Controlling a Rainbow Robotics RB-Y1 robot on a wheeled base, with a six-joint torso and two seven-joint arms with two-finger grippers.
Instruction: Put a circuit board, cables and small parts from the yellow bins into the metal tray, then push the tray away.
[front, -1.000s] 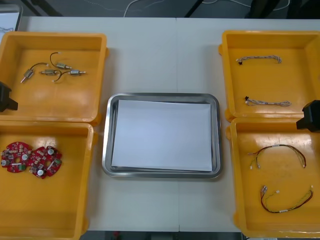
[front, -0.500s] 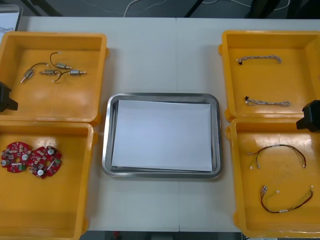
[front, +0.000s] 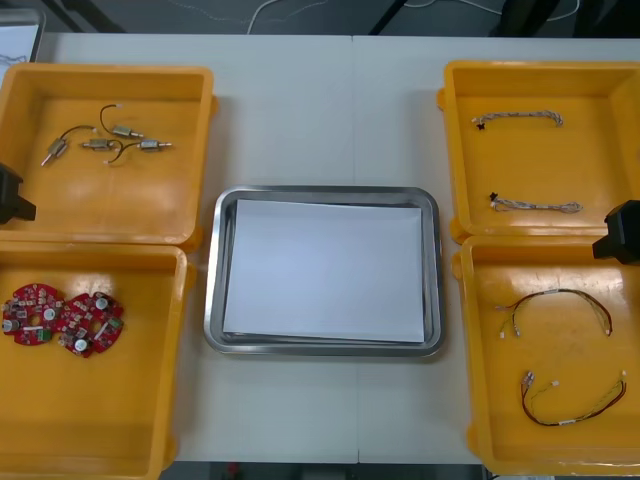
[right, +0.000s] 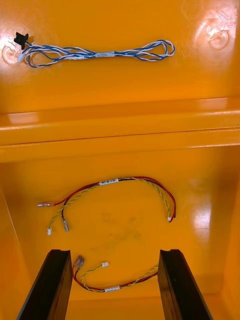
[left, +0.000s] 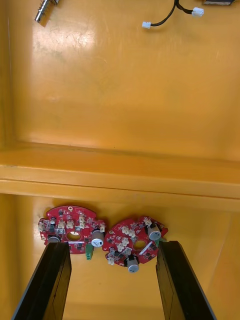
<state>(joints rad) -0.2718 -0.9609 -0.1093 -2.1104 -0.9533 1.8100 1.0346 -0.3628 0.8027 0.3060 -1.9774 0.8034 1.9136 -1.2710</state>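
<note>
Unmoved since earlier, first pick not begun, metal tray unfilled: left gripper, jaws apart, above circuit boards in their yellow bin, right gripper likewise above red and yellow cables; next, lower onto one board.

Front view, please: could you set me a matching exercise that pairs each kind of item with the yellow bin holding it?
Things:
1. round red circuit boards
2. small metal parts
3. twisted blue and white cables
4. red and yellow cables

Places:
A. far bin on the robot's right
B. near bin on the robot's left
C. near bin on the robot's right
D. far bin on the robot's left

Pairs: 1-B, 2-D, 3-A, 4-C.
</note>
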